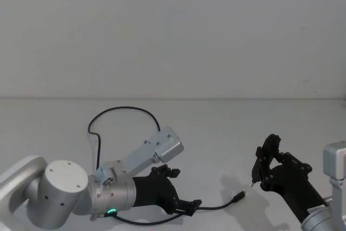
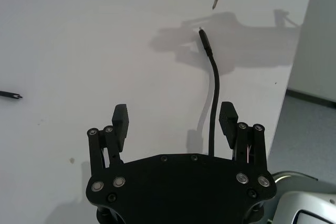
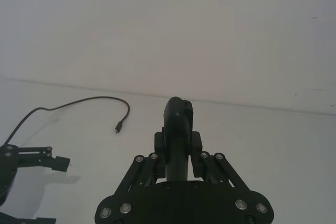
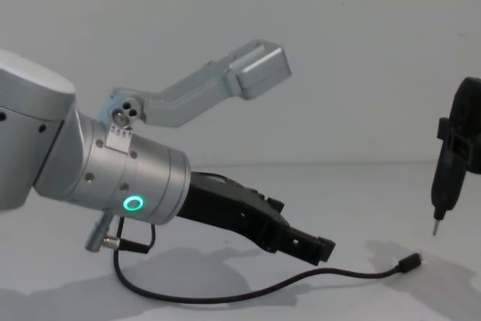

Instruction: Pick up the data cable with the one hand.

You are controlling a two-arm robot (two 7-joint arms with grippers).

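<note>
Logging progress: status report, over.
Left gripper open over data cable, not gripped. Right gripper shut on pen tool, tip near plug. Nothing blocking.

The thin data cable (image 2: 212,108) is black, the table (image 1: 216,133) plain white. The plastic left gripper (image 2: 173,111) is black, its cylindrical arm (image 4: 128,171) silver, its ring light (image 4: 134,203) green; the pen-like tool (image 4: 445,178) is black, silver-tipped.

Head above, chest low, wrists close-in; data cable (image 2: 211,114) seemingly common throughout.
</note>
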